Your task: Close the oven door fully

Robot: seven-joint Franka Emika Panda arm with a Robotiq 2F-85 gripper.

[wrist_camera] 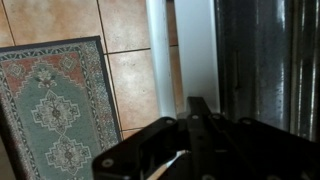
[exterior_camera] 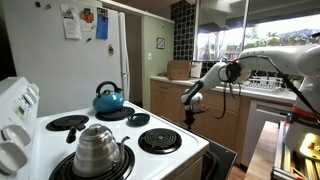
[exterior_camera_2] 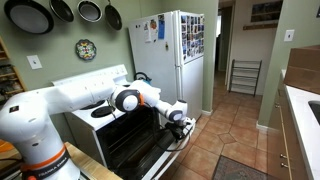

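The oven door (exterior_camera_2: 135,143) is a black panel with a paler rim, tilted open from the front of the white stove (exterior_camera_2: 95,95). My gripper (exterior_camera_2: 179,118) is at the door's upper outer edge, touching or very close to it. In the wrist view the door's dark glass (wrist_camera: 262,60) and its white rim (wrist_camera: 190,45) fill the right side, and my dark fingers (wrist_camera: 194,102) lie together, shut on nothing. In an exterior view my gripper (exterior_camera: 190,103) hangs beyond the stove's front, with the door's dark edge (exterior_camera: 221,160) below.
A tall white refrigerator (exterior_camera_2: 182,60) stands just beyond the stove. A patterned rug (wrist_camera: 55,110) lies on the tiled floor (wrist_camera: 135,80) in front of the oven. A blue kettle (exterior_camera: 108,98) and a steel pot (exterior_camera: 98,150) sit on the burners. Wooden cabinets (exterior_camera: 170,105) line the far side.
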